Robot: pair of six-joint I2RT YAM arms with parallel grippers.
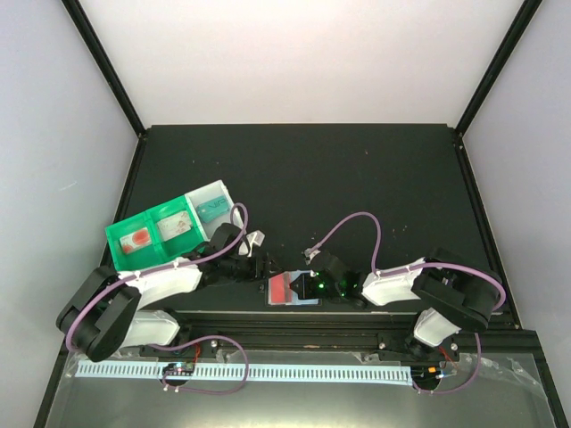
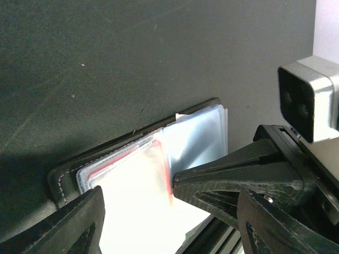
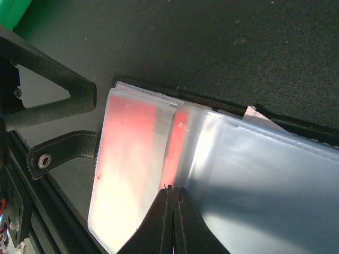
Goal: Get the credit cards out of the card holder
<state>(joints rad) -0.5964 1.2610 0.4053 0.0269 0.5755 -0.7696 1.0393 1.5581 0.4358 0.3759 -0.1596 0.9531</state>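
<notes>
The card holder (image 1: 294,291) lies open at the table's near edge, between the arms. Its left clear sleeve (image 3: 130,159) shows a red card, and its right panel (image 3: 265,180) is pale blue. In the left wrist view (image 2: 132,180) the red-edged sleeve is glared white. My right gripper (image 3: 172,189) is shut, with its tips on the holder at the seam between the two panels; nothing shows between the tips. My left gripper (image 2: 169,233) is open, with both fingers to the left of the red sleeve. Neither finger tip (image 2: 177,185) touches that sleeve's edge.
A green-and-clear compartment tray (image 1: 156,234) stands behind the left arm. The holder's snap strap (image 3: 58,153) lies left of it. The black table rail (image 1: 357,334) runs just in front of the holder. The right wrist camera (image 2: 307,100) sits close to my left gripper.
</notes>
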